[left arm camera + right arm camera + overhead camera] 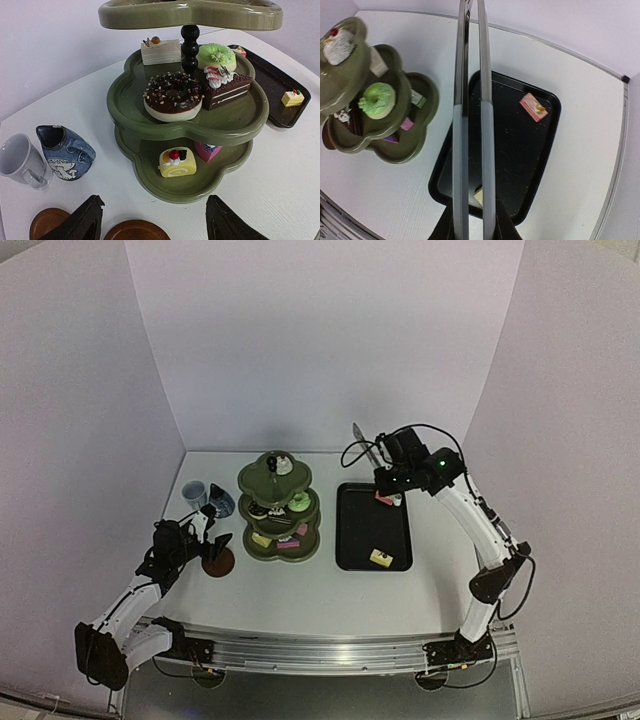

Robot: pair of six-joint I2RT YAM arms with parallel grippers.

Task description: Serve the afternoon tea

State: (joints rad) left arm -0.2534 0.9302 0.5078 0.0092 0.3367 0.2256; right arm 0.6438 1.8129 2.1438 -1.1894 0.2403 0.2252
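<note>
Three olive-green scalloped tiers (185,132) hold small cakes (172,95), the topmost apparently white-iced.

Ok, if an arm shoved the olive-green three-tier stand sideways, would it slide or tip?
The olive-green three-tier stand would probably slide rather than tip: its bottom tier is broad and flat on the white table. Its glossy glaze suggests heavy ceramic. The loose chocolate-glazed doughnut might shift.

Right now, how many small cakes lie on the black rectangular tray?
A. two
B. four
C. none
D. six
A: the black rectangular tray holds only a pink square cake at its far end and a yellow cake at its near end.
</note>
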